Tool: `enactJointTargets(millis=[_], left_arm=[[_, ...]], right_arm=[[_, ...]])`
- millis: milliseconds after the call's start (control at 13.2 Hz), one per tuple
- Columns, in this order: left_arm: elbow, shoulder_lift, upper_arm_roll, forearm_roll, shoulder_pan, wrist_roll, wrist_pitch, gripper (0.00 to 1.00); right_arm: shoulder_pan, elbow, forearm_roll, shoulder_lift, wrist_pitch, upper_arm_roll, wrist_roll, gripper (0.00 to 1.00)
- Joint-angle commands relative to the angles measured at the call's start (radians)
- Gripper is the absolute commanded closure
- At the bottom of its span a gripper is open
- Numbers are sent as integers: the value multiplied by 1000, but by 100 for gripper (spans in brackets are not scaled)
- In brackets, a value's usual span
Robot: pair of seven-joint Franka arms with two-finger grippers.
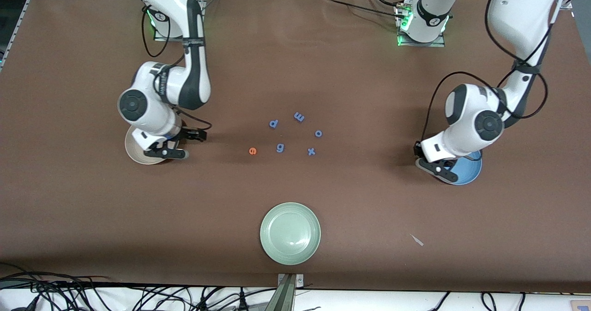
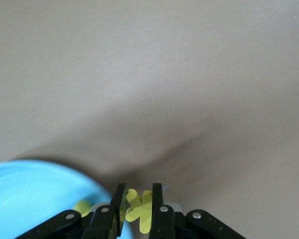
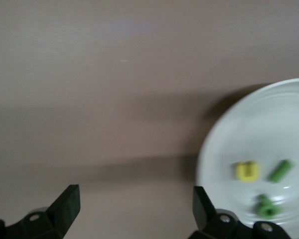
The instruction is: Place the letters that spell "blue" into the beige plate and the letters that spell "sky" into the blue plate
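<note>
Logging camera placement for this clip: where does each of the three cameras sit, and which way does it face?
Front view: high across the table, facing both arm bases; shows both arms, loose letters, green plate.
Left wrist view: over the blue plate; left gripper pinches a yellow letter.
Right wrist view: open right gripper beside the beige plate with three letters.
Shared: front view shows the blue and beige plates, each wrist view one of them.

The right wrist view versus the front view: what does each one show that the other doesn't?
Only the right wrist view shows the yellow "u", green "l" and green "b" lying in the beige plate, and the right end effector open. Only the front view shows the orange "e", five blue letters, the pale green plate, the blue plate and both arms. Both show the beige plate and the brown table.
</note>
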Motion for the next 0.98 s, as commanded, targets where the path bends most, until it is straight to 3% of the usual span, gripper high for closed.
enactJointTargets(millis=[0,151,227,302,378,680,907], left_arm=[[-14,-23,-4,-1,74,105,-34,100],[-16,3,22,-2,99,202,-26,100],[-16,14,27,-2,99,204,-22,77],[-16,14,27,-10,99,197,-22,16],[-18,13,27,-10,99,196,-22,0],[-45,-1,27,-4,99,195,-23,0],[-160,-152,27,-4,101,195,-37,0]], right_arm=[[-8,96,20,31,-3,56,178,0],[-13,139,20,43,20,102,254,0],[-13,148,20,46,37,114,269,0],[-14,162,21,53,49,134,269,0],[-17,177,20,56,59,145,265,0],[-29,234,26,105,80,198,271,0],[-59,275,65,135,86,229,262,0]])
